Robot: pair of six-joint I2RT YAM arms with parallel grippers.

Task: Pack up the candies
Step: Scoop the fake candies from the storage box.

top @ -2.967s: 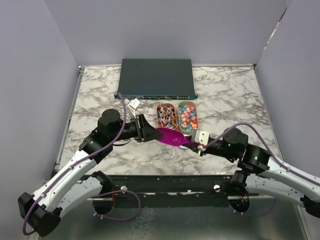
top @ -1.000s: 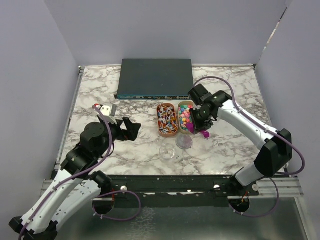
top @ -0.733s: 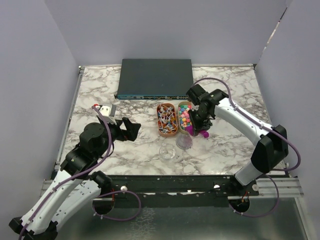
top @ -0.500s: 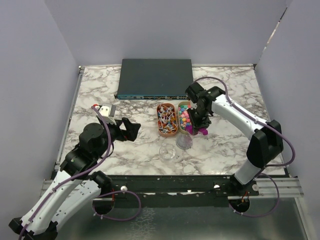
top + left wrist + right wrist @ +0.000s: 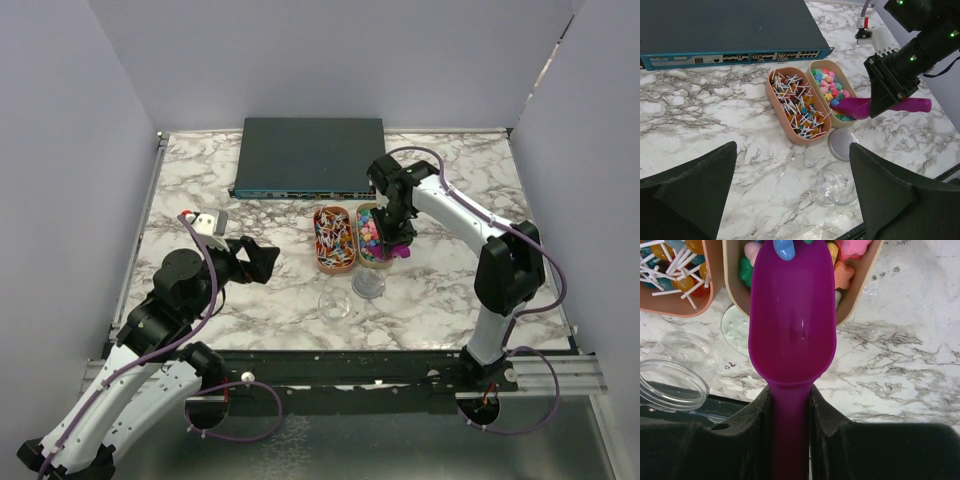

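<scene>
The candies are small pastel sweets filling the right-hand tan tray; in the right wrist view they lie just past the scoop's tip. My right gripper is shut on the handle of the purple scoop, whose bowl dips into the tray's near end with one blue candy at its lip. From above, the right gripper hangs over the tray's right side. The left gripper is open and holds nothing, left of both trays. A clear jar stands open, its lid beside it.
A second tan tray of lollipops sits left of the candy tray. A dark network switch lies along the back of the marble table. The jar and lid rest near the front edge.
The right arm has swung the scoop back and slightly right to the candy tray, its elbow folding in. The left arm has moved left and opened.
</scene>
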